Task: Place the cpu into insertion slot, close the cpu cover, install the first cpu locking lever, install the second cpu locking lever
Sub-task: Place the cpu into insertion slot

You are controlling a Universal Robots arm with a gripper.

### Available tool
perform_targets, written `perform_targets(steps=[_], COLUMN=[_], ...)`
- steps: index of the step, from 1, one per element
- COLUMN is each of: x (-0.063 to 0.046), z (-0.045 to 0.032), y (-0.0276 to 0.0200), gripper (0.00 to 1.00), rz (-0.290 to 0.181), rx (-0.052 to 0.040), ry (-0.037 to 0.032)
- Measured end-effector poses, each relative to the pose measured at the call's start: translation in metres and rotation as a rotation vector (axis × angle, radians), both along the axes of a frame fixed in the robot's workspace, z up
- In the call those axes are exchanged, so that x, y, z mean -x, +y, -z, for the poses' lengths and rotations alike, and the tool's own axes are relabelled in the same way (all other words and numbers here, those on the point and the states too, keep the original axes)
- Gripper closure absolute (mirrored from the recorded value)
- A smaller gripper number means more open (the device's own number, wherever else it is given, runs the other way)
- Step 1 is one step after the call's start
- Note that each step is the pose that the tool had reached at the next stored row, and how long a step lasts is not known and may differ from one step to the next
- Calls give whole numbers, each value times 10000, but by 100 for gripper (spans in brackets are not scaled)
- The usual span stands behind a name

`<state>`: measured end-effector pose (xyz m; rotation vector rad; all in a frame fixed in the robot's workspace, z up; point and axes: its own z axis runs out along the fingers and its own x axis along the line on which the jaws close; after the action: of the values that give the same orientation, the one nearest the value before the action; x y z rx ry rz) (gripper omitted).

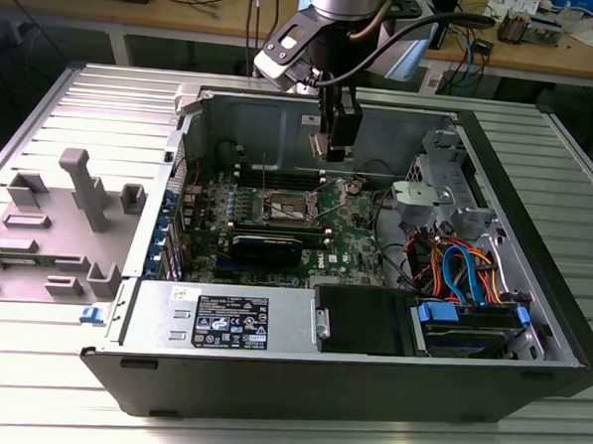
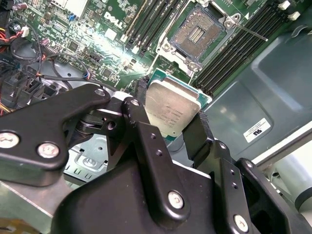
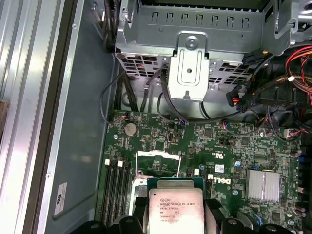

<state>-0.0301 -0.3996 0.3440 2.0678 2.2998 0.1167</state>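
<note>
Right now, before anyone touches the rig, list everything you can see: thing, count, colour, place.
computer case: one, black and grey, open on the ribbed table
motherboard: one, green, inside the case
socket: one, uncovered, on the motherboard
cpu cover: one, silvery, raised at the socket
cables: several, blue and orange, at the case's end on the exterior view's right
fixture: one, grey, on the table at the exterior view's left
cpu: one, silver-grey, not in the socket
claw: one, black, shut on the cpu
</note>
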Motion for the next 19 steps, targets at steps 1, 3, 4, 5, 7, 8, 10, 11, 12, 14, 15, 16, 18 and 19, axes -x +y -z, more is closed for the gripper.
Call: perform_targets(steps=[1,3,4,5,7,8,10,11,12,14,15,16,18,19], x=[0,0,0,0,0,0,0,0,0,0,0,0,0,0], z=[1,5,6,8,10,10,10,11,11,12,12,12,16,20], y=[0,0,0,0,0,0,0,0,0,0,0,0,0,0], gripper=[45,45,45,45,45,45,45,45,45,45,45,45,45,45], rz=[6,19,23,29,37,45,50,50,49,50,50,50,75,94], rx=[0,-1,0,0,0,-1,-1,0,1,1,1,1,0,0], ry=[0,2,4,5,4,4,4,4,4,5,4,4,4,4])
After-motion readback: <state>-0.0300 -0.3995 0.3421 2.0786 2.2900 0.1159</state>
